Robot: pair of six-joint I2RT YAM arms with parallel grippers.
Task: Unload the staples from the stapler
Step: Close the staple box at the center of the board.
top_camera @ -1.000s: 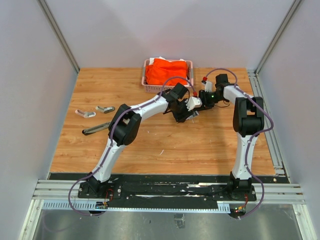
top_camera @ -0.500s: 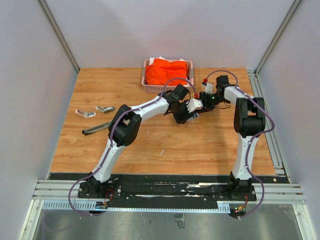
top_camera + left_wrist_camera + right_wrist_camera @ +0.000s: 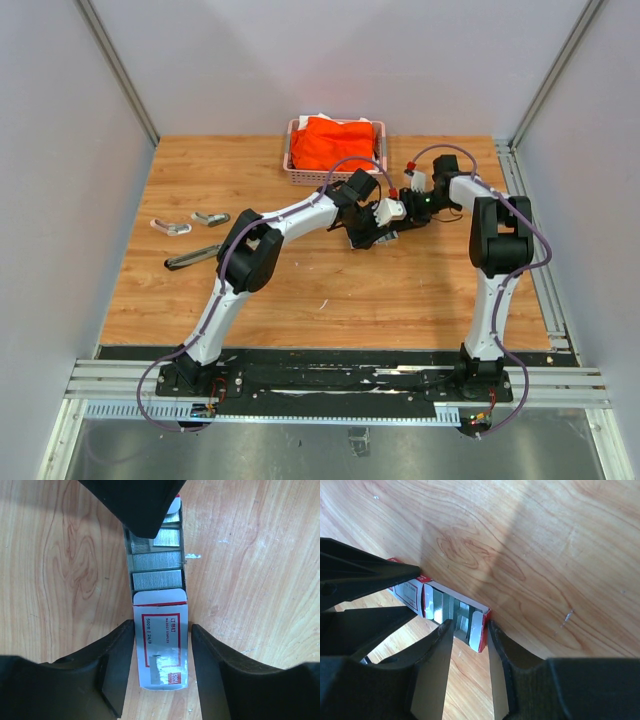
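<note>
You look to be boxing the staples (image 3: pixel 157 577), lying in the staple box (image 3: pixel 160 645) just 3 o'clock of desk (image 3: pixel 260 580) centre: left claw (image 3: pixel 162 626) pinches it, whether the right claw (image 3: pixel 469 625) grips I cannot tell; next, let go gently.

I see the table (image 3: pixel 300 295) in warm light-brown wood with a darker wavy grain. The box (image 3: pixel 161 650) is white, with a red frame and red print on its label. The staples (image 3: pixel 156 580) inside are shiny silver-grey strips. The left hand (image 3: pixel 162 630) and the right hand (image 3: pixel 469 626) are matt black. The basket (image 3: pixel 305 177) is pink, and the cloth (image 3: pixel 335 145) in it is bright orange.
</note>
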